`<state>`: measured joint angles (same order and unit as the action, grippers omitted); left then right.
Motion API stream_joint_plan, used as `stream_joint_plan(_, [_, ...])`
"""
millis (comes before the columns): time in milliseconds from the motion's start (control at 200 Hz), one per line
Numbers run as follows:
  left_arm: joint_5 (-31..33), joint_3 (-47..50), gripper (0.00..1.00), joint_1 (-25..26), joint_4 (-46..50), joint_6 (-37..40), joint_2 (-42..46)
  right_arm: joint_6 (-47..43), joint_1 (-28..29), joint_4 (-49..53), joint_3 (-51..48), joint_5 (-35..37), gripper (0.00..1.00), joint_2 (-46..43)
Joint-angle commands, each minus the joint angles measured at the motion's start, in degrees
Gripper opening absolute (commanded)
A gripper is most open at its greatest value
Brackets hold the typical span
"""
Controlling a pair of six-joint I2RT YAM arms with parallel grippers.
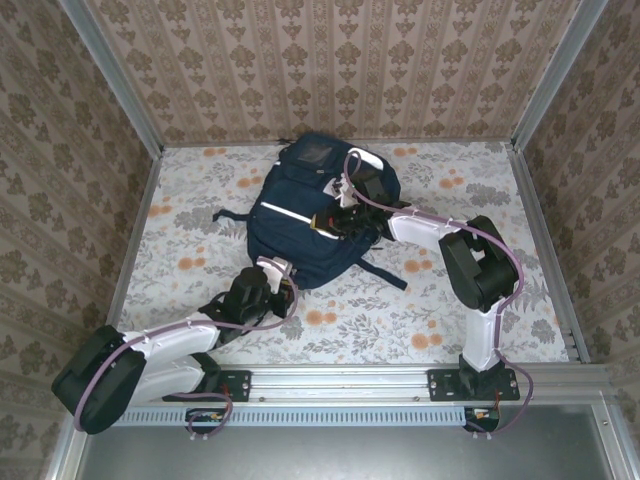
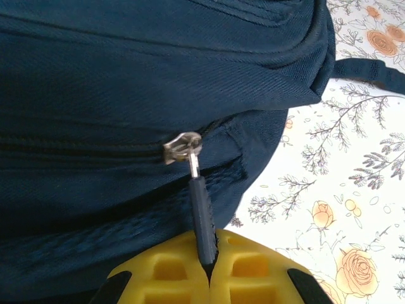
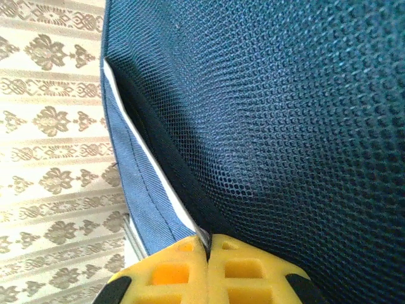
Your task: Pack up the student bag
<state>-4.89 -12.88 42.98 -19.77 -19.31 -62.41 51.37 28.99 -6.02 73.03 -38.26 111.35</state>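
Two hands grip the bag, which lies flat in the far half of the floral tabletop.

In the left wrist view the left hand is closed tight, its yellow pads pressed together on the dark pull of a zip. The pull's lower end is lost between the pads. It hangs from a metal slider on a zip line that runs off left into shadow. Past the slider a fold of cloth covers the line, so I cannot tell whether the zip is open there. A strap is cut off by the right edge of that view.

In the right wrist view the right hand is closed too, pinching the bottom of a white-trimmed edge beside a dark mesh panel. How much cloth sits between its pads is hidden. The mesh runs out of view at the top, right and bottom.

From above, the right hand's tip is pressed into the bag's right half and hard to make out, and the arm covers part of the bag.
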Motion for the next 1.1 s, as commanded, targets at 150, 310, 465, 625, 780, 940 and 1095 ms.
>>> stream_joint_plan(150, [-4.3,0.0,0.0,0.6,-3.5,0.7,-2.0,12.7,2.3,-5.4,3.7,2.6,0.0,-2.3])
stream_joint_plan(310, [-4.9,-0.1,0.0,0.6,-4.6,0.4,-3.4,18.2,2.2,-8.9,3.5,4.0,0.0,-1.7])
stream_joint_plan(465, [-5.3,-0.1,0.0,0.6,-5.7,0.3,-4.7,23.6,2.5,-12.8,3.7,4.2,0.0,-0.3])
stream_joint_plan(625, [-6.1,-0.3,0.0,0.7,-7.3,0.1,-6.3,26.4,3.1,-13.7,4.9,4.2,0.0,0.8])
stream_joint_plan(780, [-7.9,-0.9,0.0,0.8,-9.3,0.1,-8.0,26.9,4.1,-13.2,6.1,5.3,0.0,1.3])
stream_joint_plan(940, [-9.4,-2.0,0.0,1.2,-10.2,0.2,-9.9,26.9,4.7,-12.1,7.2,6.8,0.0,2.0])
stream_joint_plan(1095, [-9.1,-2.0,0.0,1.4,-10.1,0.2,-10.4,25.4,5.0,-10.7,7.3,8.0,0.0,2.4])
